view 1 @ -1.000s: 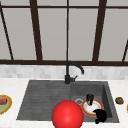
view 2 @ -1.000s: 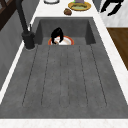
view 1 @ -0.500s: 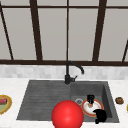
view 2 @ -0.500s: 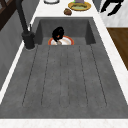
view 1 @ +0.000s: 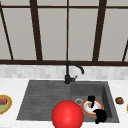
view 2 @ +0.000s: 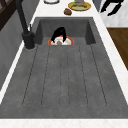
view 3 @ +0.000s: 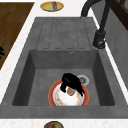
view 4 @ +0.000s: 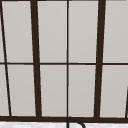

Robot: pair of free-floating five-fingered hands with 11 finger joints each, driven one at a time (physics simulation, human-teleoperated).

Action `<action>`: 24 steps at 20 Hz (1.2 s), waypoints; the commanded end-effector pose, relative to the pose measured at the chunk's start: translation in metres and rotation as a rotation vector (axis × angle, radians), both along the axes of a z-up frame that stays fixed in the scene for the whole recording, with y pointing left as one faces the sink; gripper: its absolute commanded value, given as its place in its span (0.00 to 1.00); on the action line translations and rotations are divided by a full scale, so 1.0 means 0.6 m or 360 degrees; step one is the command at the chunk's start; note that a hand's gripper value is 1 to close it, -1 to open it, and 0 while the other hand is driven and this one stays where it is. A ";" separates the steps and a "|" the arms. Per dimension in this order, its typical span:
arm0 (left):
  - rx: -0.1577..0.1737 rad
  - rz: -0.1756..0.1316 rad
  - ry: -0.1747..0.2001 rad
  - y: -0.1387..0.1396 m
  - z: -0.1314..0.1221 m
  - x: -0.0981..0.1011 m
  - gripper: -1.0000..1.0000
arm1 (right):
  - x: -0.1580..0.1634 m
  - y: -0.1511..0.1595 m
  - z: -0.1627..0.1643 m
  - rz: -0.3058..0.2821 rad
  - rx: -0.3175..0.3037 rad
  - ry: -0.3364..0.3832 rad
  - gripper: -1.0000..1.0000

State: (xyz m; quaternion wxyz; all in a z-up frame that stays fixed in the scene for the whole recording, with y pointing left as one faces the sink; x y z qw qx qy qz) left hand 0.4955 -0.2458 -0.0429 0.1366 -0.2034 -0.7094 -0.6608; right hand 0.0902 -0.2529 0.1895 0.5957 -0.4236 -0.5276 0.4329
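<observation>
A red-rimmed plate [view 3: 53, 98] is seen on the floor of the basin [view 3: 62, 61], just beside the drain [view 3: 84, 80] and near the right wall. The left hand [view 3: 71, 81] is arched over the plate, above a small brownish item [view 3: 70, 91]; whether anything is gripped cannot be told. Free room is left along the basin's far wall and over the ribbed drainboard [view 2: 65, 80]. The faucet [view 1: 68, 75] is set at the rear edge. The right hand [view 2: 111, 6] is held in the air off the counter's front edge, fingers spread and nothing grasped. A red ball [view 1: 67, 115] is shown at the sink's front edge. A slight shift of the left hand from half a second earlier is noted
</observation>
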 end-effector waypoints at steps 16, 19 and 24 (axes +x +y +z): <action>-0.0065 -0.0028 0.0159 0.003 -0.100 0.049 0.00 | 0.000 0.000 0.000 0.0000 0.0000 0.0000 0.50; -0.0118 -0.0022 0.0239 0.023 -0.091 0.076 0.00 | 0.000 0.000 0.000 0.0000 0.0000 0.0000 0.50; -0.0199 -0.0125 0.0064 0.038 -0.061 0.089 1.00 | 0.000 0.000 0.000 0.0000 0.0000 0.0000 0.50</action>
